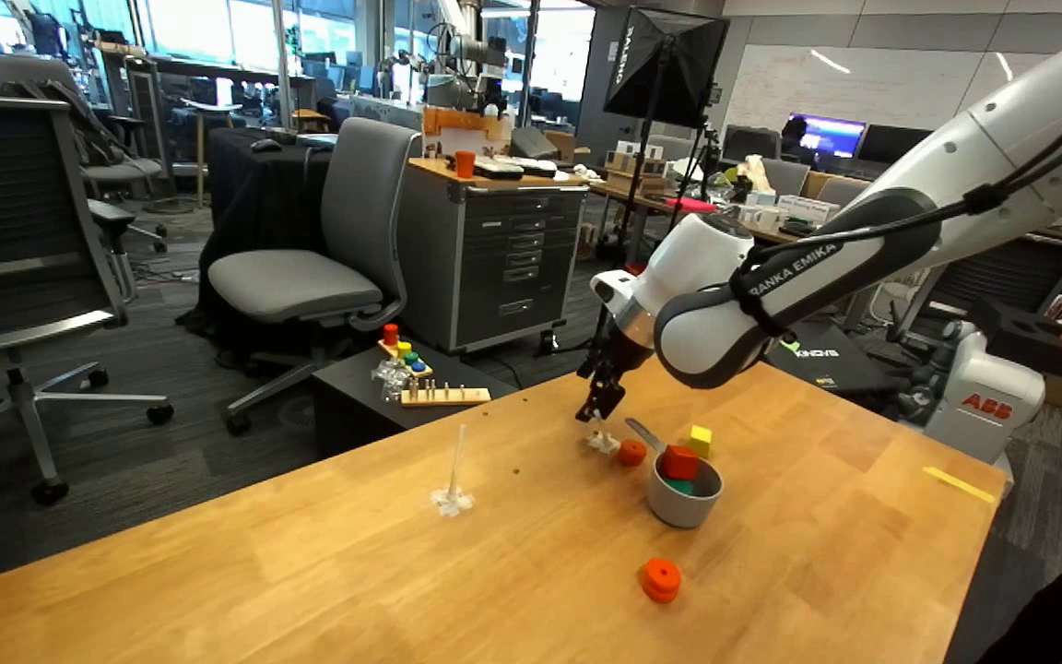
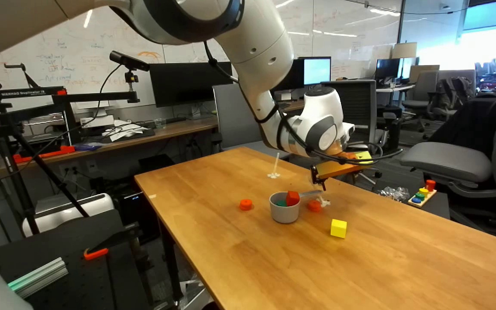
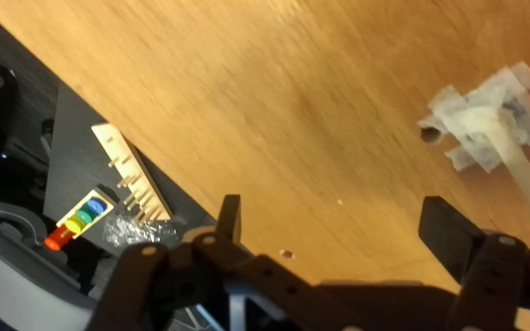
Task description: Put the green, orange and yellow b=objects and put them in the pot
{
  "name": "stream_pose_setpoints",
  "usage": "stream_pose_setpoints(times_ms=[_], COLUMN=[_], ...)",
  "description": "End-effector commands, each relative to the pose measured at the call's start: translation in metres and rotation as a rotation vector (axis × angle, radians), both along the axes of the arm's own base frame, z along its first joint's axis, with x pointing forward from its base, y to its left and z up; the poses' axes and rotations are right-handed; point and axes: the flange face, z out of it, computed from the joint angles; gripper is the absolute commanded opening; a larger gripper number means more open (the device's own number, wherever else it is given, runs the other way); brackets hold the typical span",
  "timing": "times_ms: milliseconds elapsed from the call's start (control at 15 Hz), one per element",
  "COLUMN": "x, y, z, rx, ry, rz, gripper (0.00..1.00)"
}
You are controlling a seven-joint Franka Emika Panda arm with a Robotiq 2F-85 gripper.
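Note:
The grey pot (image 1: 681, 512) stands on the wooden table in both exterior views, its handle (image 1: 645, 434) sticking out. Inside it lie a green object (image 2: 280, 203) and a red-orange block (image 2: 292, 198) that rises above the rim. A yellow cube (image 2: 338, 228) rests on the table near the pot. Two orange round pieces flank the pot: an orange piece (image 1: 631, 452) by the handle and a second orange piece (image 1: 661, 580) on the opposite side. My gripper (image 3: 331, 202) is open above the table near its edge, with nothing between its fingers (image 3: 449, 234).
A whitish peg (image 3: 518, 161) taped to the table stands close beside my gripper. Another taped peg (image 1: 455, 466) is farther along the table. Beyond the table's edge, a low dark stand holds a toy with coloured pieces (image 3: 81, 218) and a wooden peg strip (image 3: 136, 177).

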Motion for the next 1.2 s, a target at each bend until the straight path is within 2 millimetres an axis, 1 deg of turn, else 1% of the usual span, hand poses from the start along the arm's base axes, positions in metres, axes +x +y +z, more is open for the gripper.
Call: stream_pose_setpoints(times_ms=[0,200,467,600,733,800,933,1000,1133], x=[-0.034,-0.057,-0.093,-0.112,-0.132,-0.1,-0.115,-0.12,-0.125], y=[0.021,0.032,0.039,0.036,0.026,0.036,0.028,0.026,0.026], z=[0.035,0.057,0.088,0.107,0.128,0.098,0.114,0.118,0.12], rx=[0.021,0.027,0.031,0.034,0.04,0.042,0.038,0.036,0.036], ry=[-0.064,-0.11,-0.146,-0.157,-0.178,-0.16,-0.165,-0.163,-0.159], rz=[0.072,0.091,0.096,0.073,0.041,0.068,0.05,0.045,0.043], gripper=[1.0,1.0,1.0,1.0,1.0,1.0,1.0,1.0,1.0])
